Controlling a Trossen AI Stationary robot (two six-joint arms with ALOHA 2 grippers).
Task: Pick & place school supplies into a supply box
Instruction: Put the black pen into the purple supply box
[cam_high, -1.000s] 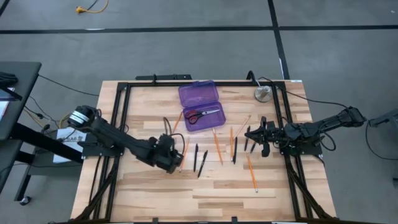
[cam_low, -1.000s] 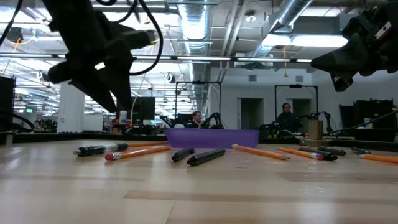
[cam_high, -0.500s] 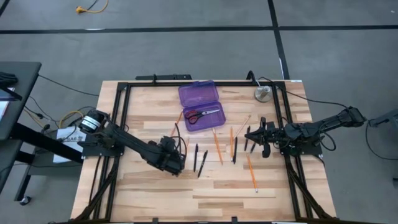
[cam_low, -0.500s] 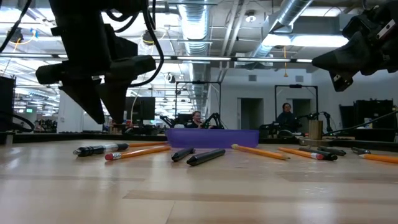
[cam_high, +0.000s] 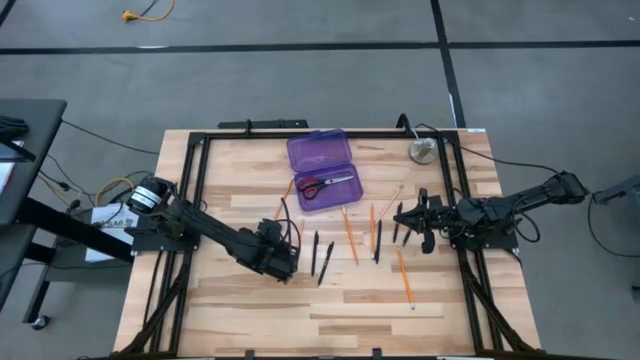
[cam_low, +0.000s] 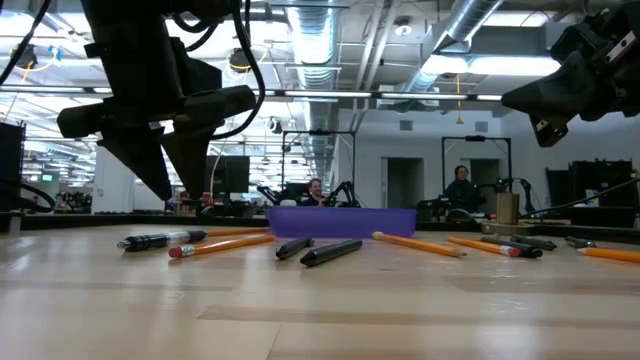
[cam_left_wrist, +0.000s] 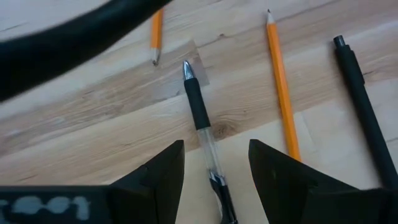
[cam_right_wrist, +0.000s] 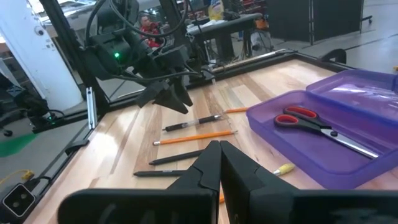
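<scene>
My left gripper (cam_left_wrist: 216, 145) hangs open, fingers pointing down, a little above a black pen with a clear barrel (cam_left_wrist: 200, 115) that lies flat on the table; in the wrist view one finger stands on either side of the pen, and neither touches it. An orange pencil (cam_left_wrist: 281, 93) and another black pen (cam_left_wrist: 362, 109) lie beside it. The purple supply box (cam_high: 322, 168) lies open at the far middle with the red-handled scissors (cam_high: 328, 184) inside. My right gripper (cam_right_wrist: 219, 158) waits shut above the table's right side (cam_high: 408, 217).
More pens (cam_high: 320, 258) and orange pencils (cam_high: 350, 233) (cam_high: 404, 276) lie loose across the table's middle. A round grey disc (cam_high: 423, 151) sits at the far right. A black frame (cam_high: 200, 150) runs along the table's edges. People sit in the room beyond.
My left gripper has come down and a little toward the near edge, rolling about its own axis so that its fingers now point more steeply down over the pen. It has stayed open, and has been still for the last half second.
</scene>
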